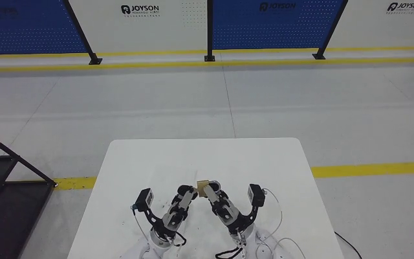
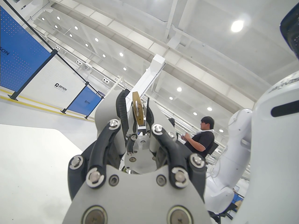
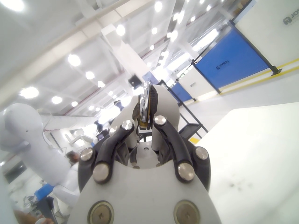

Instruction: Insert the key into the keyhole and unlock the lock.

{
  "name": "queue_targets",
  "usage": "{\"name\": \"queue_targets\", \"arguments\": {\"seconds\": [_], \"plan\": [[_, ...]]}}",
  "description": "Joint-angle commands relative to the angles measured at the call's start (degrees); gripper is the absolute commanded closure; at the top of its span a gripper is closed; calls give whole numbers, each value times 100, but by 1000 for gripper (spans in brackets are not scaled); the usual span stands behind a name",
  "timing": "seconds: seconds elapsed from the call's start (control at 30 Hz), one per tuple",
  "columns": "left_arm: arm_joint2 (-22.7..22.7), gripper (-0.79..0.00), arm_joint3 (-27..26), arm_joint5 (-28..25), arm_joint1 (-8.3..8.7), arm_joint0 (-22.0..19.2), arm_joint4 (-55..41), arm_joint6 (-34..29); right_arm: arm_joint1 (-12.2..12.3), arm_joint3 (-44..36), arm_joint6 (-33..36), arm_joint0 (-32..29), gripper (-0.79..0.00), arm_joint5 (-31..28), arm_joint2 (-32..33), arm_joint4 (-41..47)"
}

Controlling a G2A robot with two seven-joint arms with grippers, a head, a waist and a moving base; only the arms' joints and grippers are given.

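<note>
The left claw (image 2: 135, 101) is partly open, facing the lock (image 2: 137, 115), a flat brass piece seen edge on with a silver part at its middle. It stands upright ahead of the ribbed black pads (image 2: 121, 108), which do not press on it. The right claw (image 3: 146, 96) is clamped tight on the lock (image 3: 144, 104), its shiny silver shackle seen edge on. In the top view both claws hang over the near half of the white worktop (image 1: 259, 162), tips turned toward each other and nearly meeting, with the brass lock between them. Whether the key sits in the keyhole cannot be told. Beyond the worktop lie a grey floor with yellow lines (image 1: 362, 170) and blue and white partition panels (image 1: 272, 22).
</note>
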Motion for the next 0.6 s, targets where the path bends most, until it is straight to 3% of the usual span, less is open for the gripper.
{"name": "queue_targets", "arguments": {"seconds": [0.0,0.33,0.57], "plan": [[9,-139,8,0,13,-4,-4,0,4,-18,53,0,0,12,11,41],[9,0,47,0,48,-15,-18,0,13,-72,248,5,0,77,34,136],[-21,0,86,0,47,-31,51,0,21,-87,410,11,0,139,37,142]]}}
